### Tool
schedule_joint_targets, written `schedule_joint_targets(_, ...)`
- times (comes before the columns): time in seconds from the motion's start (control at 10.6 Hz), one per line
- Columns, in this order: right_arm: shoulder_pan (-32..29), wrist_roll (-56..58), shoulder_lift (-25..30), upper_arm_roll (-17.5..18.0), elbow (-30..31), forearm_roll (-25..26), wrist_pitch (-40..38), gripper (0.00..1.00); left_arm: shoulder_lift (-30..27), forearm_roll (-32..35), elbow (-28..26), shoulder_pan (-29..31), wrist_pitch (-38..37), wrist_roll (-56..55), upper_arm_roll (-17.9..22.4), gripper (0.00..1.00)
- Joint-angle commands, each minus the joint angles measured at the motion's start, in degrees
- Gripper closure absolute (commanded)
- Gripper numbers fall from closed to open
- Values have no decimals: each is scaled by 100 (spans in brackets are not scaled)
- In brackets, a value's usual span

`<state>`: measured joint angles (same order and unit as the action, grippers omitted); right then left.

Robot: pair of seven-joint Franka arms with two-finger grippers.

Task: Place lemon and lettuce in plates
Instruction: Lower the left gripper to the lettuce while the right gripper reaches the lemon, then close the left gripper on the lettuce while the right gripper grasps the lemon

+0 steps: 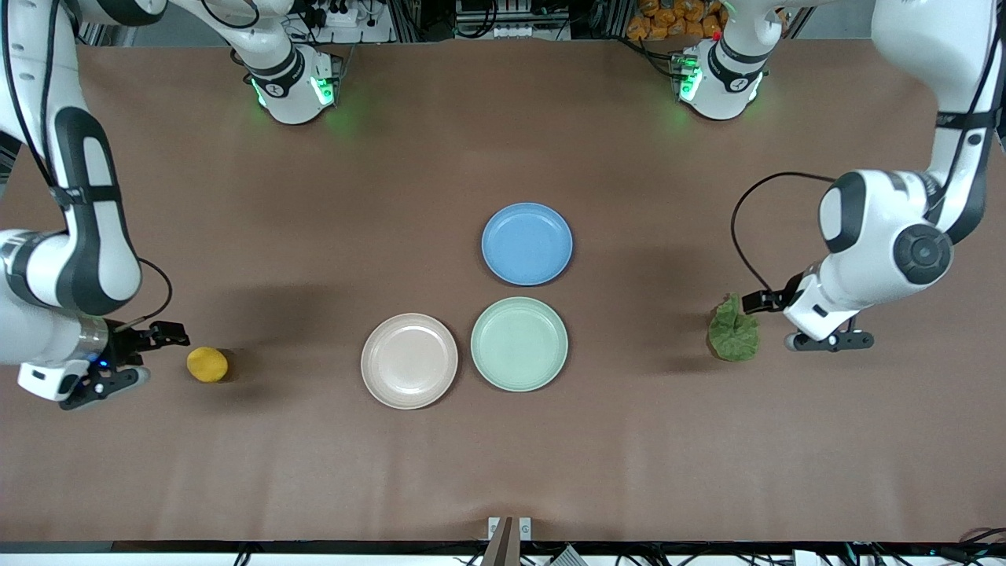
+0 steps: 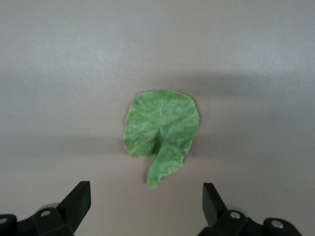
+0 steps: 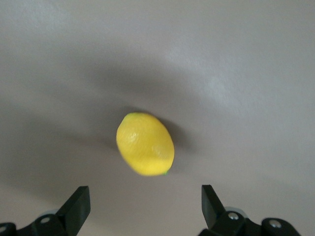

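While both arms line up for a pick, the left pincer hangs with fingers apart beside the lettuce, which lies flat on the tabletop. At the other end, the right pincer sits spread beside the lemon. All three plates, the blue plate, the pink plate and the green plate, wait bare between them.

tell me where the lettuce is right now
The lettuce lies flat on the table toward the left arm's end, beside the open left gripper and apart from the mint green plate.
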<state>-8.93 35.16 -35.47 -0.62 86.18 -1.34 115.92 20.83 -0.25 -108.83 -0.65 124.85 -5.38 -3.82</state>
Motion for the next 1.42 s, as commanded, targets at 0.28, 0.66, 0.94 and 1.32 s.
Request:
schedule_joint_targets(0.28, 92, 1204, -618, 62, -163, 54, 660, 0, 886, 69, -6, 13, 1303, 72, -5, 0)
schedule_joint_targets(0.66, 137, 1212, -803, 62, -146, 55, 792, 0, 1186, 69, -103, -31, 1867, 63, -5, 0)
schedule_joint_targets(0.94, 119, 1212, -891, 53, -154, 72, 853, 0, 1327, 60, -191, -128, 2166, 28, -5, 0)
schedule_joint_targets(1.32, 119, 1247, -918, 62, -111, 72, 1047, 17, 1459, 69, -305, -137, 2500, 28, 13, 0)
